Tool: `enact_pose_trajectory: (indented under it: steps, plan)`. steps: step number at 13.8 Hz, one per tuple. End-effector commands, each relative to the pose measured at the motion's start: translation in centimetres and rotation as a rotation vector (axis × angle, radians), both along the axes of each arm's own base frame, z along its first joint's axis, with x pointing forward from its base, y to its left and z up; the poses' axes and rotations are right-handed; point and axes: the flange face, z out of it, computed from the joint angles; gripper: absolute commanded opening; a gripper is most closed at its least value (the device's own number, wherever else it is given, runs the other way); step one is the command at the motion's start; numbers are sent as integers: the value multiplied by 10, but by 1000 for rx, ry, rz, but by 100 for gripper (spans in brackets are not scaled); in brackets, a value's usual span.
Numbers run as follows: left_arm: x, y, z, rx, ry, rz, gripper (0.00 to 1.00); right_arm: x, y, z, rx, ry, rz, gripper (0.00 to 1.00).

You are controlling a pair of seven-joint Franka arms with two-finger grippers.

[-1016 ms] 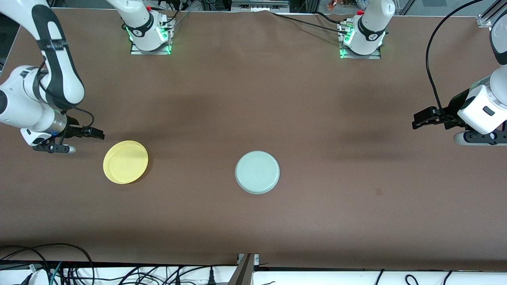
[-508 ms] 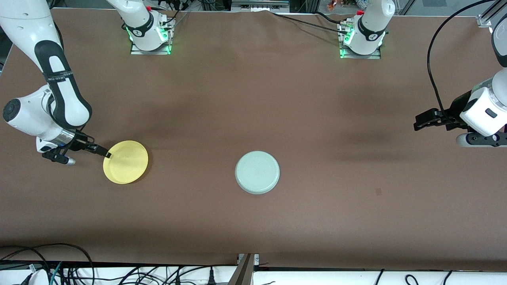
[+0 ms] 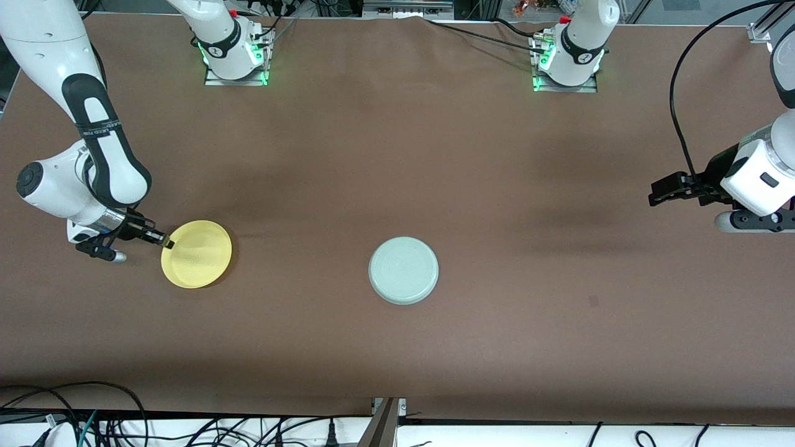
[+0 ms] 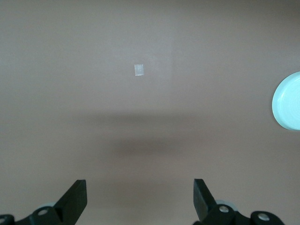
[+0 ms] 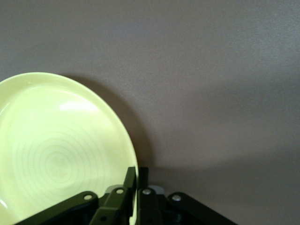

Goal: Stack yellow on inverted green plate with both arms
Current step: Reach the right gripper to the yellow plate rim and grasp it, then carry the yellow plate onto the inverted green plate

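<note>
1. We see the yellow plate (image 3: 197, 254) at the left of the front frame, toward the right arm's end of the brown table (image 3: 397, 155), rim up.
2. The right gripper (image 3: 166, 243) sits at the plate's upper-left rim in that frame; in the right wrist view its fingers (image 5: 130, 180) are pressed together, pinching the plate's edge (image 5: 61, 150).
3. The green plate (image 3: 404, 270) lies upside down near the middle of the frame, well apart from the yellow one, faint rings showing on its underside. Nothing stands between the two plates.
4. The left gripper (image 3: 653, 192) hangs at the right edge of the frame, over bare table; this arm waits. Its wrist view shows the fingers (image 4: 76, 197) spread wide and empty, with the green plate (image 4: 288, 101) cut off at the right edge.
5. A small pale square mark (image 4: 139, 70) shows on the table surface in the left wrist view.
6. Cables (image 3: 81, 422) trail along the bottom of the front frame.
7. There is lettering on the right arm's black band (image 3: 99, 129), too small for us to read.
</note>
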Motion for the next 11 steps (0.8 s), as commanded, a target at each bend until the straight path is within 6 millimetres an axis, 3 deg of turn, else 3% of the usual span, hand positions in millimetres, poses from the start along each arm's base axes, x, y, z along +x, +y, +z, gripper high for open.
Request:
enact_pose_trajectory:
  steps: [1,5,7,9,11]
  plan:
    - [4,0,6,10,-11,1,100,10,6,8,35,-6,8,0]
    - [4,0,6,8,-11,-2,100,35,27,74,182,70,100,0]
    - [4,1,6,8,-11,-2,100,50,50,113,228,129,82,0]
    - [4,2,5,8,-10,-3,100,62,97,142,246,202,61,0]
    - [4,2,5,8,-10,-2,100,67,161,144,234,238,86,0]
